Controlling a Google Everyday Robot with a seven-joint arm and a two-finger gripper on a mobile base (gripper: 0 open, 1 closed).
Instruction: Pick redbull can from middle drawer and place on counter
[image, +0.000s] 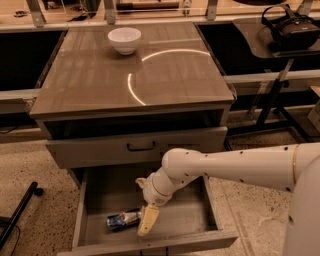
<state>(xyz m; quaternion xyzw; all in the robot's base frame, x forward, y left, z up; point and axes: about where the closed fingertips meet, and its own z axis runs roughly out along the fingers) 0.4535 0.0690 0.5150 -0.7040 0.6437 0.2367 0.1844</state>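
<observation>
The redbull can (122, 220) lies on its side on the floor of the open middle drawer (190, 220), near its front left. My gripper (147, 221) hangs down inside the drawer from the white arm, right beside the can's right end and touching or nearly touching it. The counter (90, 82) is the glossy grey-brown cabinet top above, with a bright curved light reflection.
A white bowl (124, 40) stands at the counter's back. A shut drawer with a black bar handle (141, 146) sits above the open one. A side table with a headset (290, 27) is at the right. A black pole (20, 212) lies on the floor at the left.
</observation>
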